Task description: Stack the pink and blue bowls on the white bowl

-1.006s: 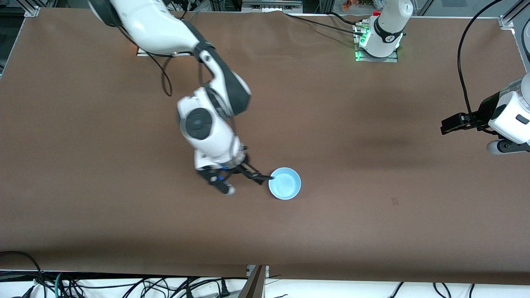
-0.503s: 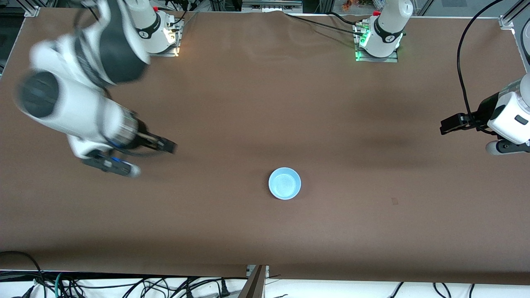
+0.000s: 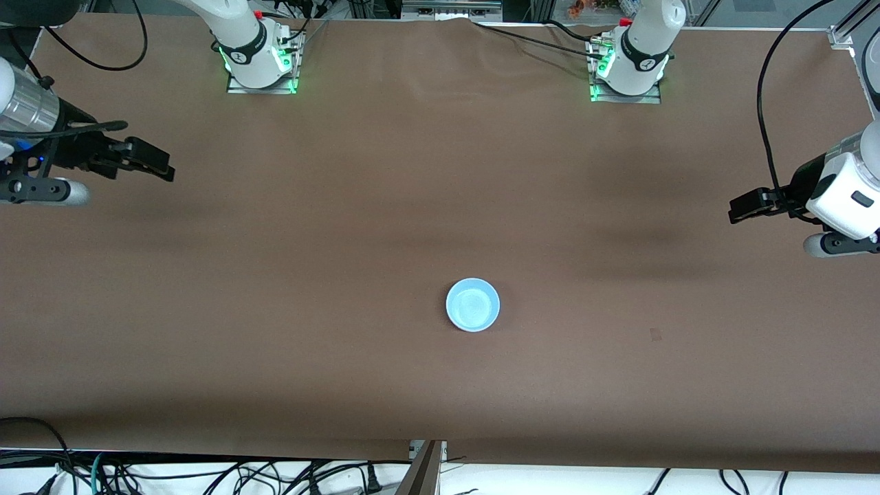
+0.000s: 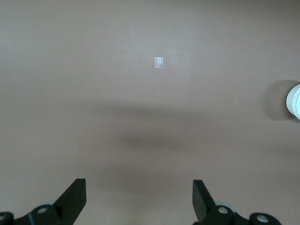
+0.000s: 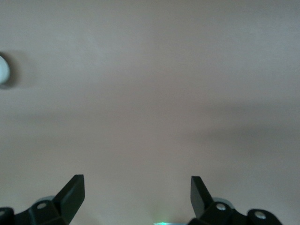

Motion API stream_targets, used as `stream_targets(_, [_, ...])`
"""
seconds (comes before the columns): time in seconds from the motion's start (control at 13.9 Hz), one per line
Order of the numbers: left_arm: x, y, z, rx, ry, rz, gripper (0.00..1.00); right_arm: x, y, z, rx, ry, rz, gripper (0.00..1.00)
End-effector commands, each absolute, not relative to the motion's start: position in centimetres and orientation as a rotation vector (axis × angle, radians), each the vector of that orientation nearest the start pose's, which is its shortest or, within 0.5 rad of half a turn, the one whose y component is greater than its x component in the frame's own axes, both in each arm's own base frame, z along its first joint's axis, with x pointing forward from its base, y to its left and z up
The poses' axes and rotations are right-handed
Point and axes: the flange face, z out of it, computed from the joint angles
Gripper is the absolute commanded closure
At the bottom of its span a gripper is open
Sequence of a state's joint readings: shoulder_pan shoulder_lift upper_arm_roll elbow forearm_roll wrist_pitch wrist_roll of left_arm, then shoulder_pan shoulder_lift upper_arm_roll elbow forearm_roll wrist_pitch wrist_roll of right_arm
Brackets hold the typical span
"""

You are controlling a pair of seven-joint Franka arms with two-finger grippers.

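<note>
On the brown counter [image 3: 275, 275], about midway between the two arms' ends and on the half nearer the front camera, sits the blue bowl [image 3: 473, 304], upright with its opening up. Whether the pink and white bowls lie beneath it cannot be told from above; the left wrist view shows only a pale rim at its edge. Left gripper [image 3: 737, 208] [image 4: 138, 199] hangs over the left arm's end of the counter, fingers spread, holding nothing. Right gripper [image 3: 161, 167] [image 5: 137, 196] hangs over the right arm's end, fingers likewise spread, holding nothing. A small tape mark [image 4: 159, 62] lies on the counter.
</note>
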State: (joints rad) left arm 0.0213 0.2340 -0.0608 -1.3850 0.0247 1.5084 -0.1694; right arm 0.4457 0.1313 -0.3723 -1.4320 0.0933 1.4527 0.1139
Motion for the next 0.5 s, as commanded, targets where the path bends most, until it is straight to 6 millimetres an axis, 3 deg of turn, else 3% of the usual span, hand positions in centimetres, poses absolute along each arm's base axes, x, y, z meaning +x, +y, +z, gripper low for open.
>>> stream_targets(0.0, [61.7,-1.8,57.0,-3.128,-0.184,0.173,0.00,55.9,7.4,60.3,-3.153,-0.053,0.147,0.00])
stream_targets(0.22, [61.7,-1.9,57.1,-3.126,-0.182,0.170,0.00,56.5,8.9,60.3,-3.188,-0.243,0.073,0.00])
stream_targets(0.43, [61.7,-1.8,57.1,-3.128,-0.184,0.170,0.00,56.3,8.2,60.6,-3.177,-0.234,0.090,0.00])
